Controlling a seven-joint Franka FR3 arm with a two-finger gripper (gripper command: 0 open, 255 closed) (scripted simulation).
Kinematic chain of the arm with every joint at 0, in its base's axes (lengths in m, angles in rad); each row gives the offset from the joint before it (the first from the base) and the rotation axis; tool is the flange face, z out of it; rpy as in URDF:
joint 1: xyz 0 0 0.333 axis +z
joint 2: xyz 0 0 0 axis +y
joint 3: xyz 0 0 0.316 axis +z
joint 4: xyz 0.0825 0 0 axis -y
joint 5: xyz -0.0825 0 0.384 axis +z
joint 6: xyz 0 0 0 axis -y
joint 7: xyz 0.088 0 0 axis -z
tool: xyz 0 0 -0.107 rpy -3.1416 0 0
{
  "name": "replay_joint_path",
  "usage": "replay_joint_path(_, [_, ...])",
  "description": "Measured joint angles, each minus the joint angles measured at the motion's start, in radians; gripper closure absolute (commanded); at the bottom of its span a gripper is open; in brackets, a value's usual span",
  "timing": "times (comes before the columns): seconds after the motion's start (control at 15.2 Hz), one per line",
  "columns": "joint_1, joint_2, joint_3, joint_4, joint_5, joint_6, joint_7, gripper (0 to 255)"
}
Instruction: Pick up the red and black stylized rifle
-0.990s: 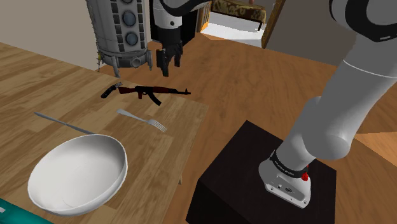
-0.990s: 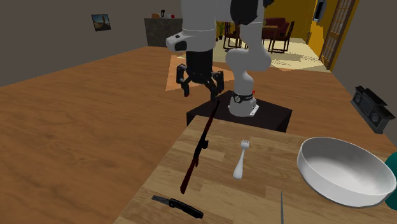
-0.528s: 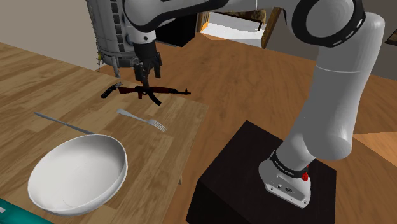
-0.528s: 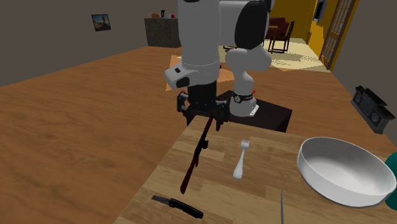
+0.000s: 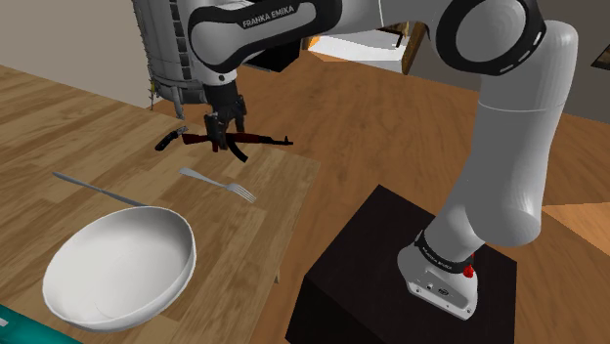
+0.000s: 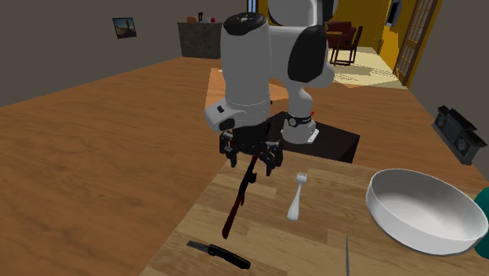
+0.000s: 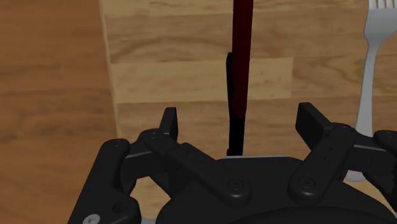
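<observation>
Rifle (image 5: 266, 139): slim and stylized, dark red furniture with black metal parts and a curved magazine. It lies flat on the table (image 5: 59, 137) near the far edge.
Gripper (image 5: 225, 142): all black, matte, blocky linkages. The fingers stand apart, one on each side of the rifle's middle. The wrist view shows a gap on both sides of the rifle (image 7: 242, 57), so there is no clamp.
Table: pale wood planks with visible grain and square edges.
Fork (image 5: 220, 183): grey metal, at 6 o'clock of the rifle in the shoulder view.
Folding knife (image 5: 169, 139): black, at 9 o'clock of the rifle, apart from it.
Bowl (image 5: 176, 230): smooth, white and round, at 7 o'clock of the fork.
Stand (image 5: 362, 264): dark box off the table's edge.
Clearance: bare planks lie on both sides of the rifle under the fingers. In the second exterior view the rifle (image 6: 237, 205) runs close along the table's 9 o'clock edge, with the fork (image 6: 295, 200) at its 3 o'clock.
Change: a second ago the gripper hung higher up. It has since come down to straddle the rifle. The rifle, fork, knife and bowl are unmoved.
</observation>
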Motion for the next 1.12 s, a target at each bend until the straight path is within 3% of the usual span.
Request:
replay_joint_path(0.07, [0.0,0.003,0.0,-0.001,0.0,0.003,0.001,255])
replay_joint_path(0.73, [0.0,0.004,0.0,-0.003,0.0,0.008,0.001,255])
replay_joint_path(1.12, [0.0,-0.013,0.001,0.038,0.002,-0.051,-0.003,255])
